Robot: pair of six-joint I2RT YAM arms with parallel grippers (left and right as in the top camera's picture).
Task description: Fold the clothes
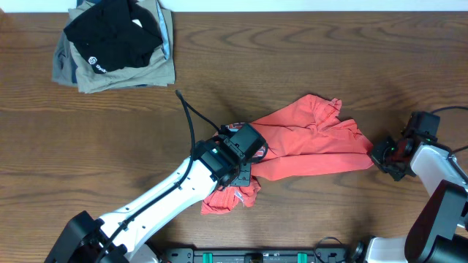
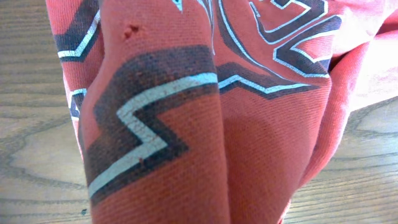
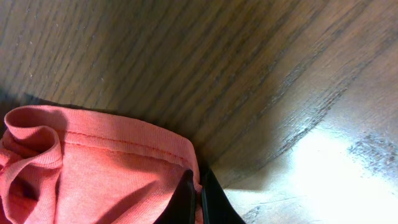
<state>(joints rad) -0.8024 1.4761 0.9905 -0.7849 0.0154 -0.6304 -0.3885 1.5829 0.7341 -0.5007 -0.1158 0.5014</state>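
Item: one red-orange T-shirt, unfolded and crumpled, lay on the wooden table slightly right of centre, drawn out in a rough band between the two arms. Its bunched upper part rose towards the far right of the band, and a smaller flap of the same cloth lay on the table just below the left arm's wrist. Printed lettering, dark navy outlined in white, showed on the cloth at the left end; in the left wrist view this print filled nearly the whole frame, falling in upright folds with bare wood visible on either side. Left pincer: set on the left end of the T-shirt with its fingers hidden by the fabric, closed on a bunch of the printed cloth. Right pincer: at the right tip of the T-shirt, low over the table, its black fingers pressed together on the edge of the cloth. The stitched hem ran straight into that grip, and beside it the fabric curled into a small roll. Other stock: a black garment bearing a small white logo, lying on top of a khaki-grey garment, both stacked at the far left corner of the table, well apart from the T-shirt and both arms.
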